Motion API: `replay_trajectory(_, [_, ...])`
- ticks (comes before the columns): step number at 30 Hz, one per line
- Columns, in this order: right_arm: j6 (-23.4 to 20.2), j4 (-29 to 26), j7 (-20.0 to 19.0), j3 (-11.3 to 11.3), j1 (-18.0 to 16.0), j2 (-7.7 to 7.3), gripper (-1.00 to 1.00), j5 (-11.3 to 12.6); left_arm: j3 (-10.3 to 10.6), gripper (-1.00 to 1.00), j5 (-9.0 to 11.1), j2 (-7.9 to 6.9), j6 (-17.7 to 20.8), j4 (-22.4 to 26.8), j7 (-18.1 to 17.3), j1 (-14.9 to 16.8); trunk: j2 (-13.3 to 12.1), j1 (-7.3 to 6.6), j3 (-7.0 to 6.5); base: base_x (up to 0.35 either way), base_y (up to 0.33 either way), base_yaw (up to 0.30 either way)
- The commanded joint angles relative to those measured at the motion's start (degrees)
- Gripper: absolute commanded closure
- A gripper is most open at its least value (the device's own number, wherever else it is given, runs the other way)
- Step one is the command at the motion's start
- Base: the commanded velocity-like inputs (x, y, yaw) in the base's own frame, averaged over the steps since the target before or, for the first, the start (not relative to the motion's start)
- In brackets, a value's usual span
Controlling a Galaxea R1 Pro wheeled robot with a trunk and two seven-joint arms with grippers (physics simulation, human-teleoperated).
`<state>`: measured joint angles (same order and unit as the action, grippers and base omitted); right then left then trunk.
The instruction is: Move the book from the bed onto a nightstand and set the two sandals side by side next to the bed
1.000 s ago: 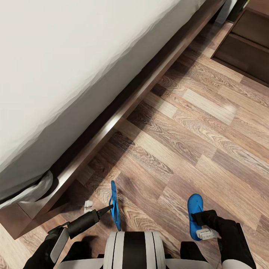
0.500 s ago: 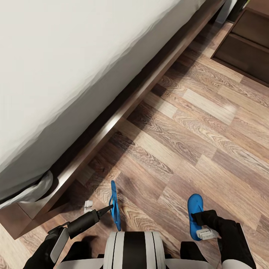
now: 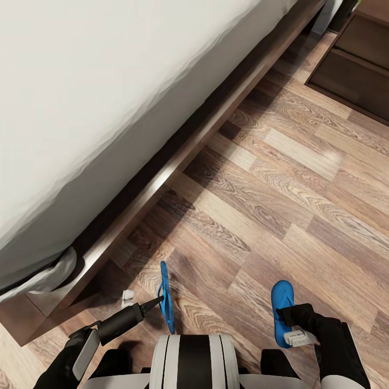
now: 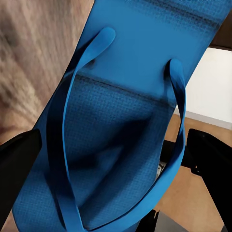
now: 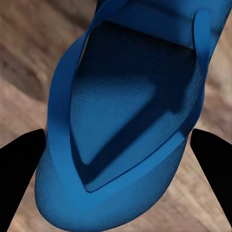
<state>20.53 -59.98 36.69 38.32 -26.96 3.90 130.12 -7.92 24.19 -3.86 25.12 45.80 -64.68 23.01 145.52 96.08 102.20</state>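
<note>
While both bright blue flip-flops sit low in the frame beside the bed (image 3: 162, 183), the left gripper (image 3: 156, 301) jaws hold the left sandal (image 3: 166, 296) on edge, and the right gripper (image 3: 289, 319) jaws hold the flat right sandal (image 3: 281, 302).

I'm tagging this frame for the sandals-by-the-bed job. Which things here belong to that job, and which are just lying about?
Job:
left sandal, on edge at the left hand
right sandal, flat under the right hand
bed

Lying about:
dark drawers
</note>
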Motion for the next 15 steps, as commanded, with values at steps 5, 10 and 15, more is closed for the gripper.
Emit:
replay_trajectory(5, [0.3,-0.05,0.04,0.17,-0.02,0.06,1.0,0.31,-0.02,1.0,0.25,0.0,0.54,-0.01,-0.1,0.02,0.01,0.0,0.03,0.0,0.0,0.0])
replay_trajectory(10, [0.3,-0.12,0.04,0.17,-0.02,0.06,1.0,0.31,0.01,1.0,0.25,0.0,0.54,-0.01,-0.1,0.02,-0.06,-0.13,-1.08,0.0,0.0,0.0])
replay_trajectory(15, [0.3,-0.18,0.05,0.17,-0.02,0.06,1.0,0.31,-0.02,1.0,0.25,-0.04,0.54,-0.01,-0.1,0.02,-0.12,-0.26,-2.19,0.0,0.0,0.0])
